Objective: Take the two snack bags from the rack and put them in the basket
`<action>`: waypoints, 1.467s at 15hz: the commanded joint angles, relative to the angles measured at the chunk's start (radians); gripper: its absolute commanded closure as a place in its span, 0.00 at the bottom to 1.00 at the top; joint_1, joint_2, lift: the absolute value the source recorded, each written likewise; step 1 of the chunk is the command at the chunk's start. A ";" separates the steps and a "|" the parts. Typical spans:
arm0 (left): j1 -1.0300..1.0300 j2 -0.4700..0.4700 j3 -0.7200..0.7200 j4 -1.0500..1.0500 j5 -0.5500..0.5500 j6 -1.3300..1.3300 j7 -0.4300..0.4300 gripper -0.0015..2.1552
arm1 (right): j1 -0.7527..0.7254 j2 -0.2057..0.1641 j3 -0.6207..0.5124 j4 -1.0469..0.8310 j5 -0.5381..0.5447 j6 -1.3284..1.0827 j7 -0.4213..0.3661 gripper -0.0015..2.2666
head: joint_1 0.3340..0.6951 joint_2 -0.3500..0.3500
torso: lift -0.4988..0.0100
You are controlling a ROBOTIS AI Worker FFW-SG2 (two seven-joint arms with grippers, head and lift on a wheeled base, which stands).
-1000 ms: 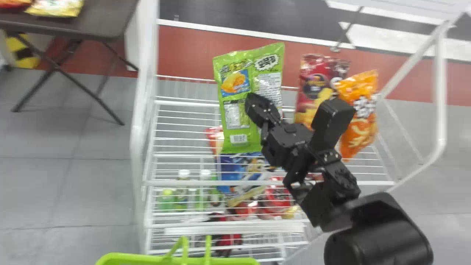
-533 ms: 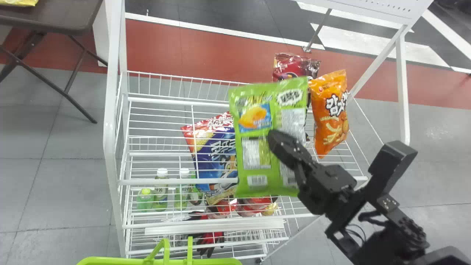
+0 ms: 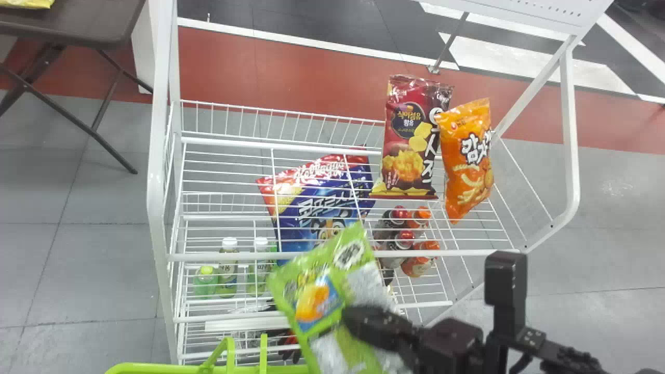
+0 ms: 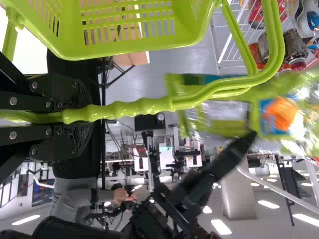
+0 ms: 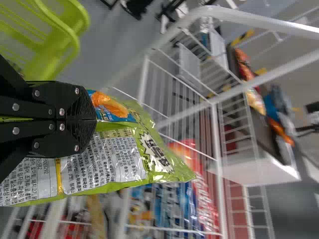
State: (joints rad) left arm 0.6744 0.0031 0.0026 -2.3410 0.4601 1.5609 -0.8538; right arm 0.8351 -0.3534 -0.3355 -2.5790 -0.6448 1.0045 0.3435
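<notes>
My right claw (image 3: 354, 318) is closed on the green snack bag (image 3: 324, 306), holding it near the basket (image 3: 156, 368); my left claw (image 4: 82, 115) is clamped around the basket's handle (image 4: 139, 106).

I see grey floor (image 3: 93, 249) on both sides of my right gripper (image 3: 356, 318), with thin lines across it. Farther out past the gripper there is a red strip (image 3: 291, 72), then a white line (image 3: 311, 43), then dark floor (image 3: 322, 23). A dark table (image 3: 78, 23) with thin crossed legs stands far off to its left. Behind the gripper, in the left wrist view, bright lights (image 4: 221, 227) shine on the ceiling.
</notes>
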 commanded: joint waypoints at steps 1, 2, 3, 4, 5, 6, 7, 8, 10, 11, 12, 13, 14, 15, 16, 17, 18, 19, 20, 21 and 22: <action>-0.001 -0.006 0.000 -0.004 0.000 0.010 0.004 0.74 | 0.021 -0.006 0.009 -0.021 -0.035 0.207 0.012 0.99 | 1.00 0.00 | 0.96; -0.001 -0.006 0.000 -0.006 0.000 0.010 0.004 0.74 | 0.027 -0.006 0.030 -0.020 -0.035 0.256 0.017 0.99 | 1.00 0.00 | 0.96; -0.001 -0.006 0.000 -0.006 0.000 0.010 0.004 0.74 | 0.036 -0.007 0.055 -0.012 -0.035 0.256 0.017 0.99 | 1.00 0.00 | 0.96; -0.001 -0.006 -0.001 -0.007 0.000 0.010 0.004 0.74 | 0.036 -0.009 0.095 0.003 -0.024 0.253 0.014 0.99 | 1.00 0.00 | 0.96; -0.001 -0.006 -0.007 -0.007 0.000 0.010 0.005 0.74 | 0.032 -0.009 0.135 0.020 -0.012 0.240 0.012 0.99 | 1.00 0.00 | 0.96; -0.001 -0.006 -0.015 -0.007 0.000 0.010 0.013 0.74 | 0.018 -0.009 0.196 0.046 0.017 0.194 0.012 0.99 | 1.00 0.00 | 0.96; -0.001 -0.006 -0.027 -0.007 -0.003 0.010 0.021 0.74 | 0.002 -0.010 0.280 0.088 0.071 0.093 0.000 0.99 | 1.00 0.00 | 0.96; -0.001 -0.006 -0.035 -0.009 -0.003 0.010 0.024 0.74 | -0.021 -0.009 0.352 0.129 0.117 0.032 -0.014 0.99 | 1.00 0.00 | 0.96; 0.010 -0.006 -0.047 -0.024 -0.015 0.010 0.024 0.74 | -0.080 -0.010 0.469 0.238 0.168 -0.088 -0.047 0.99 | 1.00 0.00 | 0.96; 0.016 -0.006 -0.047 -0.029 -0.017 0.010 0.024 0.74 | -0.103 -0.009 0.497 0.273 0.191 -0.091 -0.057 0.94 | 1.00 0.00 | 0.96; 0.021 -0.006 -0.047 -0.034 -0.017 0.010 0.022 0.74 | -0.120 -0.009 0.500 0.292 0.192 -0.008 -0.058 0.65 | 1.00 0.00 | 0.96; 0.022 -0.006 -0.046 -0.034 -0.017 0.010 0.022 0.74 | -0.139 -0.010 0.495 0.292 0.191 0.133 -0.058 0.25 | 1.00 0.00 | 0.96; 0.022 -0.006 -0.044 -0.032 -0.017 0.010 0.022 0.74 | -0.149 -0.010 0.484 0.286 0.188 0.228 -0.057 0.06 | 1.00 0.00 | 0.96; 0.022 -0.006 -0.046 -0.032 -0.017 0.010 0.021 0.74 | -0.151 -0.012 0.458 0.270 0.182 0.329 -0.054 0.04 | 1.00 0.00 | 0.96; 0.022 -0.006 -0.050 -0.034 -0.017 0.010 0.022 0.74 | -0.154 -0.015 0.429 0.254 0.168 0.446 -0.032 0.04 | 1.00 0.00 | 0.96; 0.022 -0.006 -0.052 -0.032 -0.017 0.010 0.024 0.74 | -0.139 -0.019 0.409 0.235 0.159 0.464 -0.017 0.03 | 1.00 0.00 | 0.96; 0.022 -0.006 -0.052 -0.032 -0.017 0.010 0.021 0.74 | -0.114 -0.022 0.388 0.198 0.160 0.455 -0.015 0.03 | 1.00 0.00 | 0.96; 0.022 -0.006 -0.050 -0.030 -0.017 0.010 0.018 0.74 | -0.099 -0.021 0.363 0.161 0.157 0.461 -0.017 0.03 | 1.00 0.00 | 0.96; 0.022 -0.006 -0.050 -0.030 -0.017 0.010 0.016 0.74 | -0.090 -0.019 0.337 0.132 0.154 0.464 -0.017 0.03 | 1.00 0.00 | 0.96; 0.024 -0.006 -0.050 -0.032 -0.017 0.010 0.015 0.74 | -0.083 -0.010 0.299 0.106 0.154 0.464 -0.017 0.03 | 1.00 0.00 | 0.96; 0.027 -0.006 -0.052 -0.032 -0.017 0.010 0.015 0.74 | -0.080 -0.003 0.257 0.085 0.140 0.464 -0.017 0.03 | 1.00 0.00 | 0.96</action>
State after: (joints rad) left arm 0.6977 0.0030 -0.0481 -2.3723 0.4433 1.5609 -0.8391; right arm 0.7468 -0.3672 -0.0198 -2.4576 -0.4929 1.4676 0.3266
